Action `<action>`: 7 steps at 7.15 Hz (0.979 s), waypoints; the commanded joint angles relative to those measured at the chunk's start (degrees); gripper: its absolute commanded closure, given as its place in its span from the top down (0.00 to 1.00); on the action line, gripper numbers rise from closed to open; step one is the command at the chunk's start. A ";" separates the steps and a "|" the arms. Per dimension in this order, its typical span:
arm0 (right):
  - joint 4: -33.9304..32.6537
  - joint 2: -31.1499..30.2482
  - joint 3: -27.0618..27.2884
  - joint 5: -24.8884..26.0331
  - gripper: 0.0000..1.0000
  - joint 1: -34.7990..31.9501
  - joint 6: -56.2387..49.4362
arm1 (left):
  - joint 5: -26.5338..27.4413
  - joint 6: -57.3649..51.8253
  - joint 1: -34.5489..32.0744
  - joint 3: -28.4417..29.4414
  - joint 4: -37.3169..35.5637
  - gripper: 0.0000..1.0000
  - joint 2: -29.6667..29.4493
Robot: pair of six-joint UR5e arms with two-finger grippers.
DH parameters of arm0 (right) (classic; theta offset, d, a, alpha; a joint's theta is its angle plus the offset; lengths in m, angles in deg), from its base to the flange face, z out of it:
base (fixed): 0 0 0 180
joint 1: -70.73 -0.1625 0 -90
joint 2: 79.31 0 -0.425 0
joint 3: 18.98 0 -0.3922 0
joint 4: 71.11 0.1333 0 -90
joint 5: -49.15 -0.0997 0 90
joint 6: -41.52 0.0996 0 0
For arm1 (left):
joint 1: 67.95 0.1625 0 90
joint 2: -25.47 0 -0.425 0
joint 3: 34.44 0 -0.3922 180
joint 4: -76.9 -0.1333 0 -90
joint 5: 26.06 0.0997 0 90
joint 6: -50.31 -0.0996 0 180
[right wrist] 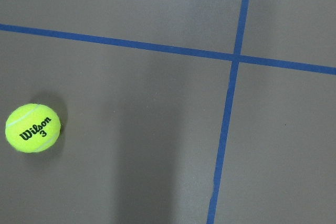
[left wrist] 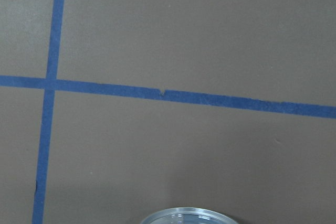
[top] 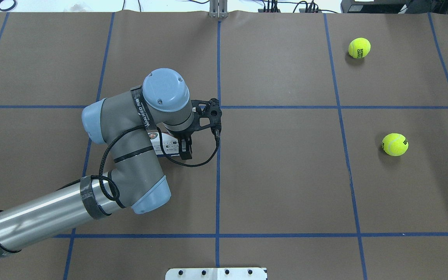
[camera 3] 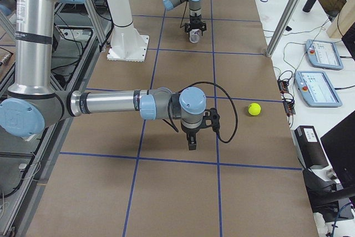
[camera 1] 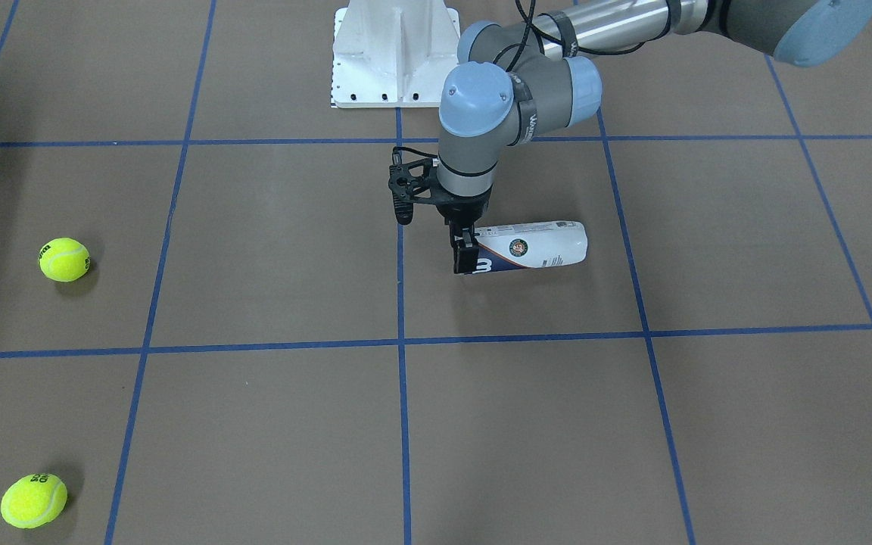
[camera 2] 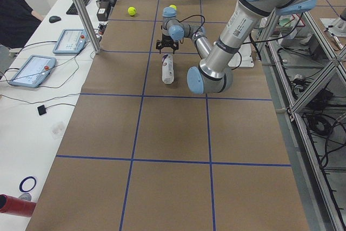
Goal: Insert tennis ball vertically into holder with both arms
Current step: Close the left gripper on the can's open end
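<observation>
Nearest the front camera, the first tennis ball [camera 1: 33, 499] rests on the table [camera 1: 633, 424], well off to the right of the left gripper [camera 1: 465, 252]. The second tennis ball [camera 1: 63, 259] lies on that same side, nearer the robot. The left gripper points straight down at the holder [camera 1: 534, 246], which lies on its side on the table, its body running off to the gripper's left. The fingers stand either side of the holder's near end, but a firm clamp cannot be confirmed. The right gripper [camera 3: 191, 144] hangs over the table, well apart from the holder, and its opening cannot be told.
</observation>
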 commanded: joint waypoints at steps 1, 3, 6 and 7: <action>-0.01 -0.01 0.05 0.00 1.00 0.00 0.00 | 0.01 0.08 0.13 1.06 0.16 0.99 0.08; 0.08 -0.01 0.06 -0.09 1.00 0.00 0.00 | -0.08 0.08 0.56 2.73 2.44 0.99 0.17; -0.01 -0.01 0.06 0.00 1.00 0.00 0.00 | 0.01 0.17 1.53 2.91 2.36 0.99 0.17; -0.01 -0.10 0.06 -0.09 1.00 0.00 0.00 | 0.09 0.17 1.53 3.09 2.36 0.99 0.26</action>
